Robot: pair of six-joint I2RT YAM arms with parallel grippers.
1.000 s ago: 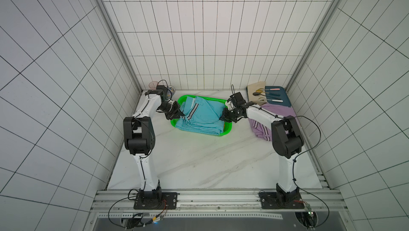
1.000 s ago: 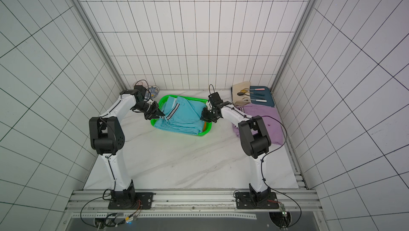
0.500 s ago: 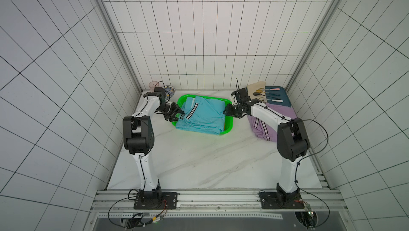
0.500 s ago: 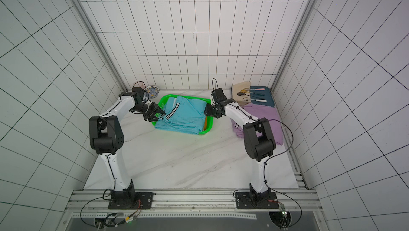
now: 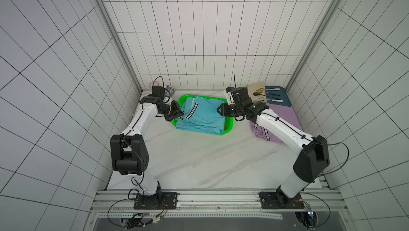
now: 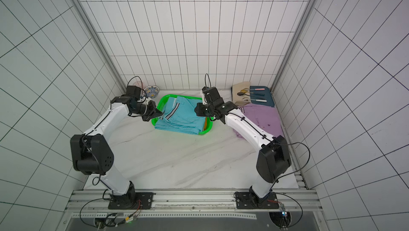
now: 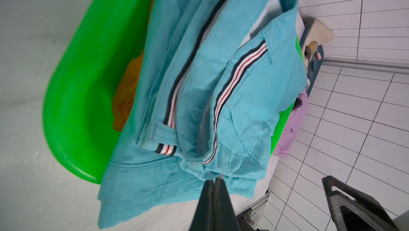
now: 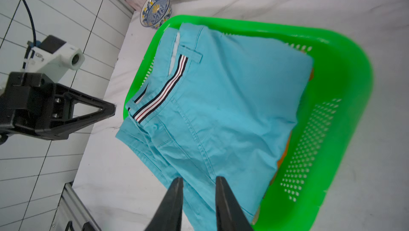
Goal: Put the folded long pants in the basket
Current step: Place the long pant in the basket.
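Left end effector (image 7: 214,181) clenched, tips at edge of blue pants (image 5: 201,114). Right end effector (image 8: 198,182) released above them. Blue pants lie in green basket (image 5: 229,122), overhanging near rim; orange pants (image 7: 126,90) beneath. Lilac pants (image 5: 285,117) right, on counter (image 5: 199,163).

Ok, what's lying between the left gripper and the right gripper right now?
The light blue folded pants, lying across the green basket, fill the stretch between the left gripper and the right gripper; both top views show it.
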